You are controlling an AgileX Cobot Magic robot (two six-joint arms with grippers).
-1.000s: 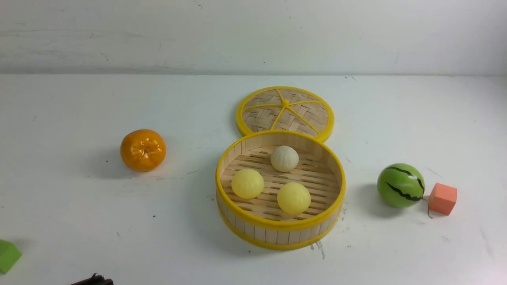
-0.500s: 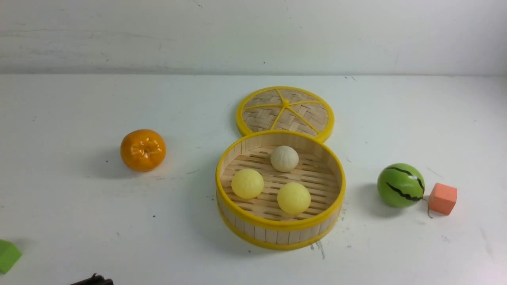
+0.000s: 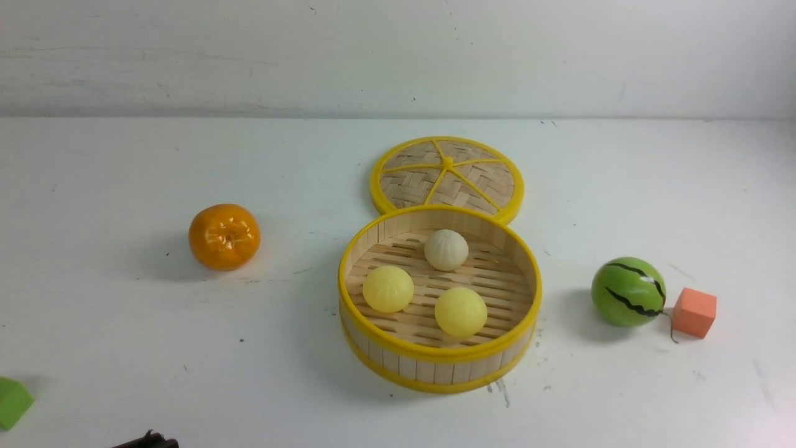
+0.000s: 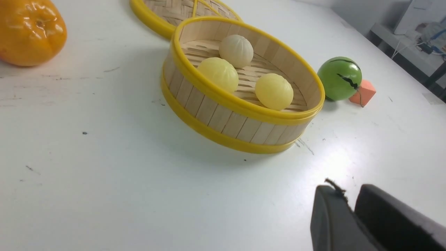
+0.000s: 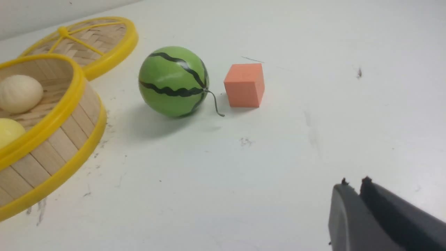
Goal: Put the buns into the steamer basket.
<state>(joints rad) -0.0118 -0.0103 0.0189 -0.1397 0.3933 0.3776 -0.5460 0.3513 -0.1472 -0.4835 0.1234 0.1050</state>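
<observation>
The steamer basket (image 3: pixel 429 371) stands at the table's middle. All three buns lie on its slatted floor: a cream-white pleated bun (image 3: pixel 446 249) at the back, a pale yellow bun (image 3: pixel 388 289) on the left and another yellow bun (image 3: pixel 461 312) at the front. My left gripper (image 4: pixel 348 191) is slightly open and empty, low over the bare table short of the basket (image 4: pixel 223 118); only its dark tip (image 3: pixel 149 440) shows at the front view's bottom edge. My right gripper (image 5: pixel 354 183) is shut and empty, back from the basket (image 5: pixel 52 146) on its right side.
A woven lid (image 3: pixel 448 174) with a yellow rim lies flat just behind the basket. An orange (image 3: pixel 224 236) sits to the left. A green striped watermelon ball (image 3: pixel 628 291) and an orange cube (image 3: pixel 694 312) sit to the right. A green block (image 3: pixel 12 401) lies at the near left edge.
</observation>
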